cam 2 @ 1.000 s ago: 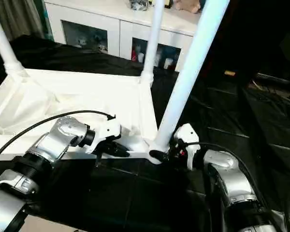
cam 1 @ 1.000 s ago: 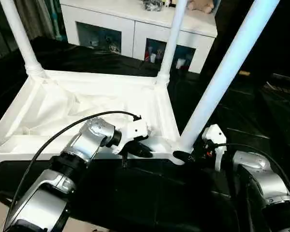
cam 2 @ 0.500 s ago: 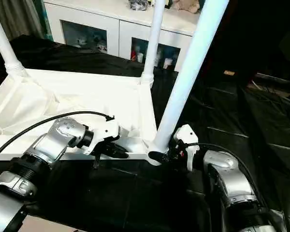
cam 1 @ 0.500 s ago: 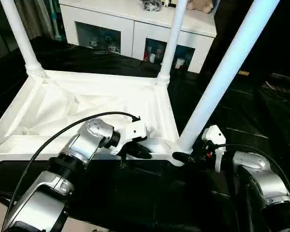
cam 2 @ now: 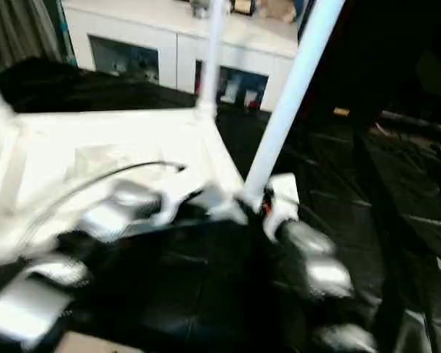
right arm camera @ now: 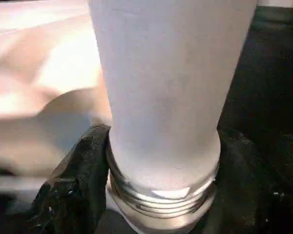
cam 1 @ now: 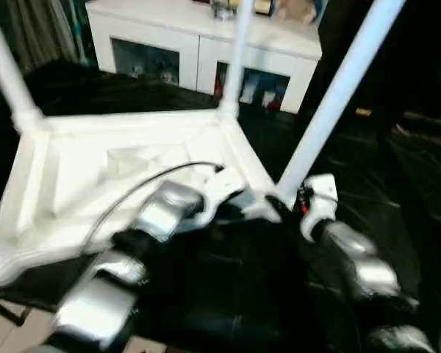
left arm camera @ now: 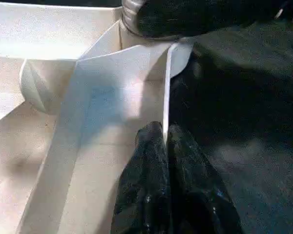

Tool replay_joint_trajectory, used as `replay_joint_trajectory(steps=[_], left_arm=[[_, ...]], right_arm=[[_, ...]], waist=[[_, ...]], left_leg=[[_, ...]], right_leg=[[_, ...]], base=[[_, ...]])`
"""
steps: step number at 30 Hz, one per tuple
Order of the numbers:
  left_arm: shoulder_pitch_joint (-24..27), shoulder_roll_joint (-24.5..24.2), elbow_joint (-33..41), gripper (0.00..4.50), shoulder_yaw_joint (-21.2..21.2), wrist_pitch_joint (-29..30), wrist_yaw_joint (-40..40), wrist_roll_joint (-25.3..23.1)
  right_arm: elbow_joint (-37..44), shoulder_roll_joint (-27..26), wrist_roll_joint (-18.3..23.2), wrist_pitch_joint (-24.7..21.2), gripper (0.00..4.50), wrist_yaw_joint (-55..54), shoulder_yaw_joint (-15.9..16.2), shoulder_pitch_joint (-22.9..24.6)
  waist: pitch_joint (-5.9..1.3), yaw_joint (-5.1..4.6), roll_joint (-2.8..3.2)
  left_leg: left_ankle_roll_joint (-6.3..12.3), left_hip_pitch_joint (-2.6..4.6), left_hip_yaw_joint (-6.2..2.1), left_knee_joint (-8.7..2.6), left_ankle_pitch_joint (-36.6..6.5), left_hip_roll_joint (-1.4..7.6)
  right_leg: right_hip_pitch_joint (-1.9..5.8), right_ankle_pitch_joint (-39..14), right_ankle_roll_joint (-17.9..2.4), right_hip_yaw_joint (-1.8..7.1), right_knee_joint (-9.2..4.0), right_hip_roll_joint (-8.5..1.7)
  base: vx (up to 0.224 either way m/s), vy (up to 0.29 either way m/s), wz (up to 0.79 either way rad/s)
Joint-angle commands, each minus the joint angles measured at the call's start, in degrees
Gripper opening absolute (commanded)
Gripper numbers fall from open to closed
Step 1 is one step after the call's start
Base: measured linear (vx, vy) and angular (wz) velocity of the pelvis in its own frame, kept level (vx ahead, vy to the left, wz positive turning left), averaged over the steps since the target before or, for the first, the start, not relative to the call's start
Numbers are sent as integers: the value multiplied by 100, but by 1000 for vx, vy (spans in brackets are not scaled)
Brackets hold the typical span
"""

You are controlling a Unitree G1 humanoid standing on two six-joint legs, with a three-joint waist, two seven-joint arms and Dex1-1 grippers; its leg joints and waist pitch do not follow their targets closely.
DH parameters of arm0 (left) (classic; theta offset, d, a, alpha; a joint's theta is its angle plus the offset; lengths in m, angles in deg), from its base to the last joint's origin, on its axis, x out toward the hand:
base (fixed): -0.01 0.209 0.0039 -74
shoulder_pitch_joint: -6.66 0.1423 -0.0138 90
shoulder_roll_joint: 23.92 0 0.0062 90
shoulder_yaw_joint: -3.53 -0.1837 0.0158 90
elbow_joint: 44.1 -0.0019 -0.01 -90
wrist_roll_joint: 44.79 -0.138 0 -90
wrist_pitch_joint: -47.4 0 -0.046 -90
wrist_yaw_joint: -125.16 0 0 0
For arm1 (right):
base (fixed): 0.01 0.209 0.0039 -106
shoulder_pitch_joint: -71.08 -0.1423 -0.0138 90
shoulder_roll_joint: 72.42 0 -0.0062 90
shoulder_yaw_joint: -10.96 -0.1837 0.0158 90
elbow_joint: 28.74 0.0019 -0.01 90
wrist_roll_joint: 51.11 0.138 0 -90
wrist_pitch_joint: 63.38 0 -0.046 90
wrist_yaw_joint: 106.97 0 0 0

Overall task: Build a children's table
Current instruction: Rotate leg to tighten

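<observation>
Tabletop [cam 1: 95, 158] turned since earlier, left gripper [left arm camera: 165, 141] still pinching its rim, right gripper [right arm camera: 156, 195] clasping leg [right arm camera: 166, 87]

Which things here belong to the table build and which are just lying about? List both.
Job:
- tabletop, upside down, left claw shut on its rim
- near leg, right claw around its threaded base
- three more legs standing in the corners

Lying about:
- cabinet behind
- black cloth underneath
</observation>
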Motion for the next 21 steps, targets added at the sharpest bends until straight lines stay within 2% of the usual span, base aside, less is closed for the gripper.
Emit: replay_joint_trajectory(steps=[1,4,6,9,10,12,15,16,19,21], left_arm=[[75,134,-317,0,259,107,626,84],[29,272,-424,0,254,78,753,36],[-5,340,-505,0,202,-27,763,-12],[7,332,-509,0,138,-120,672,-35],[5,327,-527,0,119,-151,646,-40],[14,307,-529,0,82,-219,583,-49],[113,119,-356,0,-16,-323,201,-52],[142,59,-300,0,-53,-392,71,-57],[231,-131,-117,0,-156,-442,-294,-68],[318,-307,95,0,-251,-449,-690,-45]], right_arm=[[-477,-87,-108,-101,272,-517,-141,67],[-574,-165,-267,10,272,-463,26,-46],[-597,-239,-274,108,272,-390,44,-136],[-520,-229,-203,235,272,-80,98,-143],[-487,-223,-177,301,307,46,127,-139],[-410,-206,-115,379,342,249,154,-120],[-46,128,39,339,365,1102,290,38],[43,259,29,314,376,1317,356,82],[345,675,52,252,390,1983,495,235],[621,1035,111,216,390,2542,585,368]], waist=[[-231,-19,32],[-242,-6,11],[-237,10,16],[-225,4,21],[-228,6,24],[-230,3,5],[-224,24,-9],[-219,16,-9],[-214,6,-18],[-209,-10,-8]], left_leg=[[-60,-1,-23,-469,-1346,134],[74,-27,-8,-454,-1166,106],[160,-32,-2,-453,-1139,104],[179,-32,-12,-473,-1278,117],[177,-30,-16,-474,-1322,122],[185,-36,-19,-476,-1330,124],[302,-43,-13,-468,-1270,131],[354,-70,-15,-469,-1227,130],[396,-80,-22,-466,-1215,136],[411,-73,-20,-472,-1272,140]], right_leg=[[196,-1454,-884,188,-463,-253],[239,-1097,-907,192,-444,-240],[243,-1158,-881,192,-461,-252],[234,-1382,-837,187,-484,-250],[233,-1459,-824,188,-489,-258],[235,-1477,-815,186,-495,-255],[249,-1376,-830,188,-491,-262],[259,-1343,-840,188,-485,-263],[276,-1480,-835,175,-505,-269],[254,-1664,-822,183,-522,-274]], base=[[0,0,0],[0,0,0],[0,0,0],[0,0,0],[0,0,0],[0,0,0],[0,0,0],[0,0,0],[0,0,0],[0,0,0]])
